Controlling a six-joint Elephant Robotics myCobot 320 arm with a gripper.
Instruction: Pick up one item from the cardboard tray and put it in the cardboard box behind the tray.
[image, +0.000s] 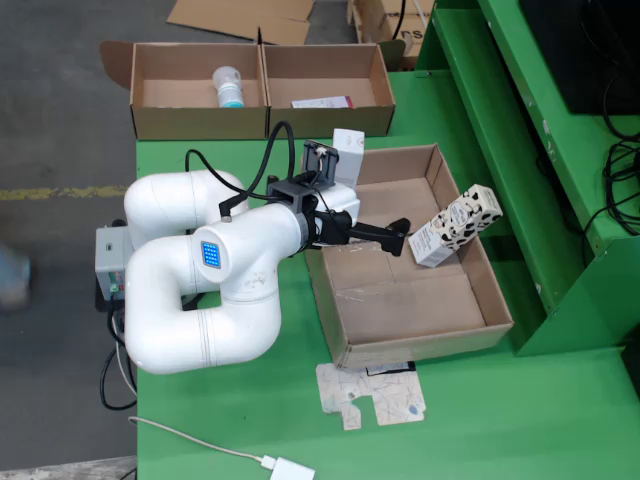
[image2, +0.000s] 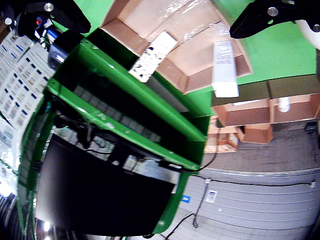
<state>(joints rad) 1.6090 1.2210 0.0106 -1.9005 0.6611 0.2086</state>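
A cardboard tray lies on the green table. Against its right wall leans a black-and-white spotted carton, tilted. A white box stands at the tray's back left corner. My gripper reaches over the tray's middle, just left of the spotted carton and not touching it. In the wrist view the black fingers stand wide apart at the top corners, so my gripper is open and empty. That view also shows the spotted carton and the white box. Behind the tray sit two joined cardboard boxes.
The left box holds a white and teal bottle, the right one a flat pink-white pack. Green shelving rises right of the tray. A flattened printed carton lies in front of it. A white cable plug is at the table's front.
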